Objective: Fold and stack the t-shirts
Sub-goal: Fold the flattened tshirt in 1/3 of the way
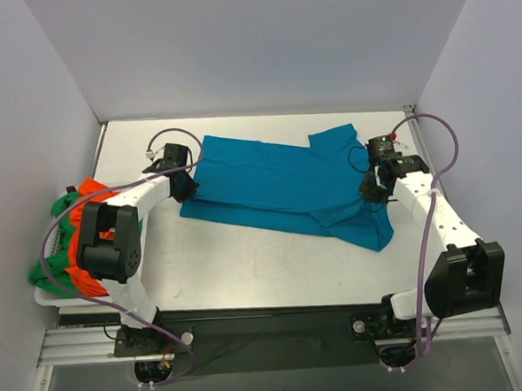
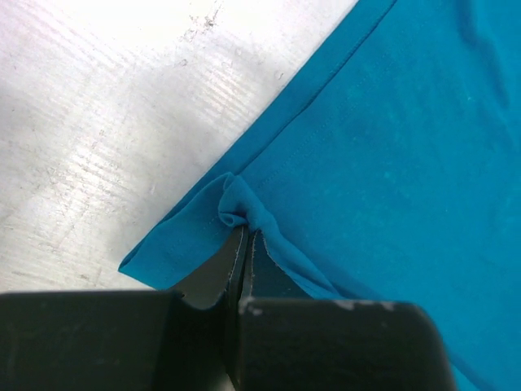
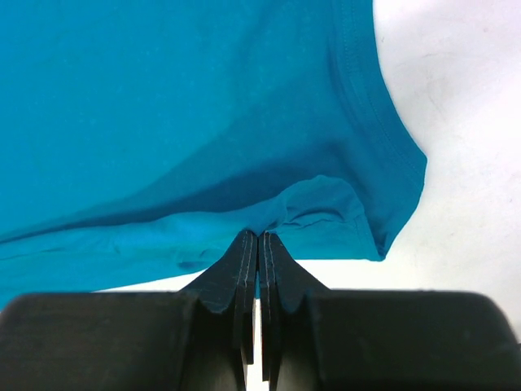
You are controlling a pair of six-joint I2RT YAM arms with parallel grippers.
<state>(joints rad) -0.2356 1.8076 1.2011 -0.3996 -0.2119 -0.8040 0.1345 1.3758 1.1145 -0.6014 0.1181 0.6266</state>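
Left gripper (image 1: 184, 184): I see its jaws closed tight on a small bunch of hem at the left edge of the teal t-shirt (image 1: 269, 184). In the left wrist view the cloth puckers right at the fingertips.
Right gripper (image 1: 372, 189): also closed, pinching a fold of the same shirt at its right edge. In the right wrist view a stitched hem curves away just to the right of the pinch; I cannot tell whether it is a sleeve or the neck.
Teal t-shirt, place: it lies spread and mostly flat in the middle of the table (image 1: 247, 263), between the two arms.
Long axis: it runs left to right, a little skewed, with the left end farther and the right end nearer to me.
Key relation: each gripper holds one end of that axis, so the body of the shirt lies inward from both tools. Neither arm is nearer; they share it.
Other shirts: the orange t-shirt (image 1: 90, 190) and the green t-shirt (image 1: 41, 273) sit heaped in the basket (image 1: 50, 299) at the left edge, beside the left arm.
Step, as I judge it: a fold of the teal shirt, both ends gripped, the right one already lifted.
Risk: if one pinch slips, the cloth will drag unevenly.
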